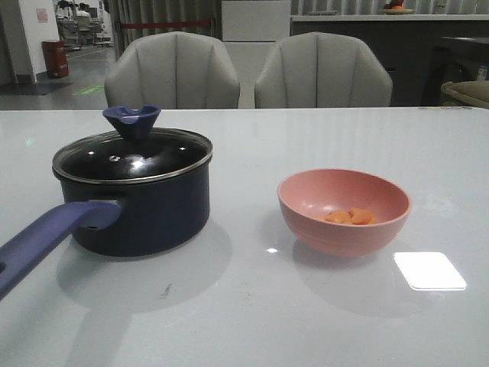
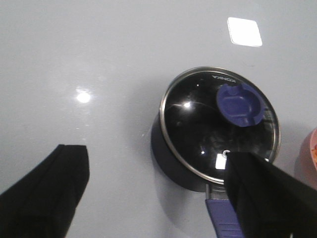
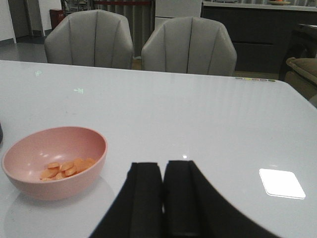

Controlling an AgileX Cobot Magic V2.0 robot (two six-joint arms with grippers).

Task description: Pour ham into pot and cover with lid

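The dark navy pot [image 1: 141, 210] stands at the table's left, its purple-blue handle [image 1: 46, 241] reaching toward the front left. The glass lid [image 1: 134, 157] with its dark blue knob [image 1: 131, 121] sits on the pot. The ham [image 1: 350, 216], a few orange-pink chunks, lies in the pink bowl [image 1: 344, 210] at the right. In the left wrist view my left gripper [image 2: 156, 191] is open, high above the table beside the pot [image 2: 173, 163] and lid [image 2: 218, 126]. In the right wrist view my right gripper [image 3: 162, 171] is shut and empty, to the right of the bowl [image 3: 54, 161] and ham [image 3: 67, 168].
Two grey chairs [image 1: 172, 73] [image 1: 321, 73] stand behind the table's far edge. A bright light reflection [image 1: 429, 270] lies on the table to the right of the bowl. Neither arm shows in the front view.
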